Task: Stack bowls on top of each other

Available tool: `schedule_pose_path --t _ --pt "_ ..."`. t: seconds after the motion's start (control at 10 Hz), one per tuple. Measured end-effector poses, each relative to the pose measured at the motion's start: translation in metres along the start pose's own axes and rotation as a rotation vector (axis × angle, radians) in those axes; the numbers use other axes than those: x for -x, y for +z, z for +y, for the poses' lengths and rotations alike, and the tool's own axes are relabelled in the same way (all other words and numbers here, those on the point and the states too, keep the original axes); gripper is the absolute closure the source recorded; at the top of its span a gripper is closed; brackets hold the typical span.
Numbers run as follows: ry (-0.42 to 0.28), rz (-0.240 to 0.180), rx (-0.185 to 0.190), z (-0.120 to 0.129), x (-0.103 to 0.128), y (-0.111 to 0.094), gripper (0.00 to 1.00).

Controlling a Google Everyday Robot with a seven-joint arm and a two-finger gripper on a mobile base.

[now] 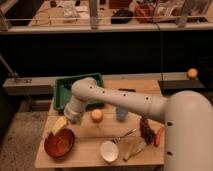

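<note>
My one camera looks from high up, close beside my white body (192,135), facing forward and down over the wooden table (90,152). My arm (125,100) crosses the view leftward. My gripper (59,126) hangs low-left, just above the orange-red bowl (59,144).

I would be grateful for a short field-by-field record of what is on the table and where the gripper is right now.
gripper: just above the far rim of the orange-red bowl, front left of the table
orange-red bowl: upright on the table
purple bowl: not separately visible; cannot tell whether it lies beneath
green tray: back left, partly behind the arm
white bowl: front middle
blue cup: centre, beside an orange fruit
grapes: right
</note>
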Motion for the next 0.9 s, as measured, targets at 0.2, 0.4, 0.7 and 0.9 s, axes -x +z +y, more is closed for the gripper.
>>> schedule_pose_path --t 0.2,0.4,0.7,0.9 --pt "0.015 0.014 -0.005 0.0035 -0.0008 -0.0032 0.2" --pt "0.011 0.012 -0.005 0.0019 -0.0013 -0.0021 0.2" --pt "0.012 0.012 -0.005 0.0021 -0.0011 -0.0024 0.2" --pt "0.012 0.012 -0.006 0.002 -0.0011 -0.0023 0.2"
